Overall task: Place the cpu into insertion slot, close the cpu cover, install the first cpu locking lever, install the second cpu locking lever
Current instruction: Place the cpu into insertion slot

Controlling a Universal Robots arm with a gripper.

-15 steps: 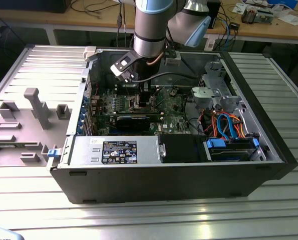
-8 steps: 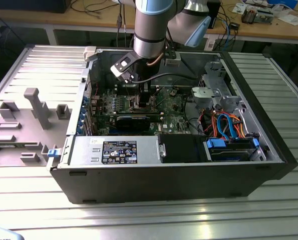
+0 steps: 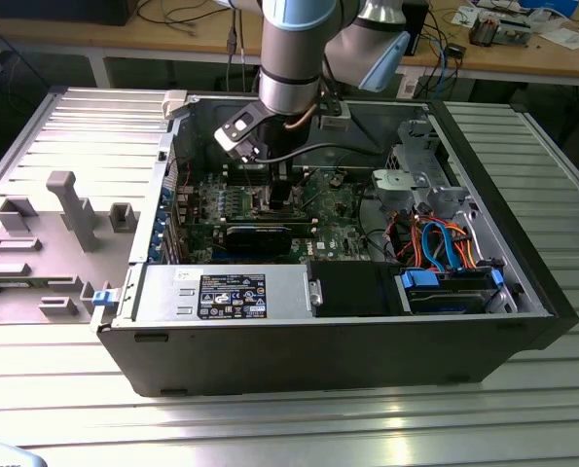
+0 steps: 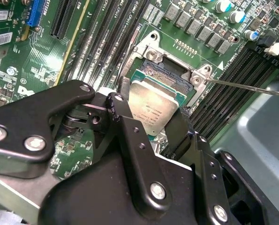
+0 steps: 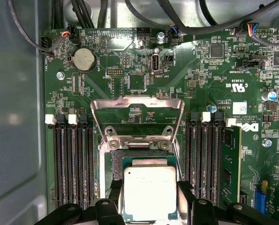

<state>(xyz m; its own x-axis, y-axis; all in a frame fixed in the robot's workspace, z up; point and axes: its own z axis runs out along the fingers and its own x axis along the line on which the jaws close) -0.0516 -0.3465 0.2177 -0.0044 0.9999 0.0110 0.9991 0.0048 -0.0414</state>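
One gripper (image 5: 150, 199) on the single arm is reaching down into the open computer case (image 3: 523, 292), which is lying on a ribbed metal table (image 3: 270, 428). Its two black fingers (image 5: 115, 190) are pinching the one cpu (image 5: 150, 192) by opposite edges, the silvery-grey top facing up. In both wrist views the cpu is hovering over the insertion slot (image 5: 116, 165) on the green motherboard (image 5: 209, 75), covering most of it while a strip of dark contacts (image 4: 169, 72) is showing uncovered beyond the chip's far edge. Whether the chip is touching the socket cannot be told. The one cpu cover (image 5: 138, 101) is standing raised on its hinge at the socket's far side, its window showing the board behind. Two banks of long memory slots (image 5: 73, 164) are flanking the socket, one on each side. One thin metal rod (image 4: 247, 86) is running outward from a socket corner in the second wrist view. One round coin battery (image 5: 84, 59) is sitting well beyond the cover. In the exterior view the gripper (image 3: 279, 190) is hanging low over the board's middle.
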